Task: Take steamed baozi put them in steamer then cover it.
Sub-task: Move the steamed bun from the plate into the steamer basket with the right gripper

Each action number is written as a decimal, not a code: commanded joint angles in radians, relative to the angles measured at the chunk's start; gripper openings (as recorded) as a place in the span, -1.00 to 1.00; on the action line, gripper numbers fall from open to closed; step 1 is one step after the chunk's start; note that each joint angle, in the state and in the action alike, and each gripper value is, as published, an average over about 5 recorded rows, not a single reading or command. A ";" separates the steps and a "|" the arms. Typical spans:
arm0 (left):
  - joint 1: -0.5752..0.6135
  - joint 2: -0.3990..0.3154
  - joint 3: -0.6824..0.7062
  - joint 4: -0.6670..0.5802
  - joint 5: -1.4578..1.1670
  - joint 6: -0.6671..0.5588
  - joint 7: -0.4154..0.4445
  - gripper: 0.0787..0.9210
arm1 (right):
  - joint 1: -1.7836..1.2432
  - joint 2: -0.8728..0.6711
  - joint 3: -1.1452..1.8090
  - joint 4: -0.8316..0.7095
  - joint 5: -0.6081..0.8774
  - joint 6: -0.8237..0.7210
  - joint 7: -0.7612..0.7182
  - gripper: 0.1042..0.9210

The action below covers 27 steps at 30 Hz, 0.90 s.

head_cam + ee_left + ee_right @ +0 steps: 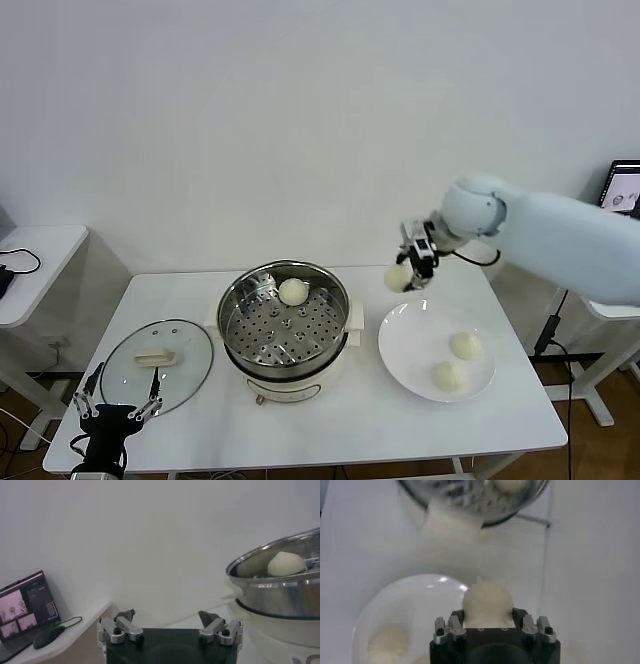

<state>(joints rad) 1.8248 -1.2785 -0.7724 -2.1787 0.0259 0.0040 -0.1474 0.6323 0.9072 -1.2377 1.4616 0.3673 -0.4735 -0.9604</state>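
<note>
- The right gripper (408, 272) hangs in the air between the steamer (285, 322) and the white plate (437, 345), its jaws clamped around one steamed baozi (397, 276).
- A second baozi (292, 291) lies on the perforated tray inside the steamer, near the far wall.
- Two more baozi (466, 345) (448, 376) rest on the plate, right of the steamer.
- The cover (157, 359) lies flat on the table (340, 425), left of the steamer.
- The left gripper (117, 409) waits at the table's near left edge, by the cover, jaws spread and empty.
</note>
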 commanded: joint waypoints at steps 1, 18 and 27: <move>-0.001 -0.001 -0.001 -0.003 0.001 0.001 0.000 0.77 | 0.061 0.242 -0.047 -0.001 0.209 -0.121 0.083 0.24; 0.007 -0.015 -0.022 -0.016 -0.005 -0.003 -0.001 0.77 | -0.178 0.593 -0.023 -0.319 0.197 -0.206 0.185 0.24; -0.002 -0.014 -0.022 -0.015 -0.008 -0.004 -0.001 0.77 | -0.225 0.670 -0.006 -0.414 0.205 -0.224 0.234 0.24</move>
<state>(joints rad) 1.8213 -1.2930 -0.7940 -2.1927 0.0186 0.0006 -0.1483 0.4657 1.4562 -1.2467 1.1607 0.5584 -0.6722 -0.7702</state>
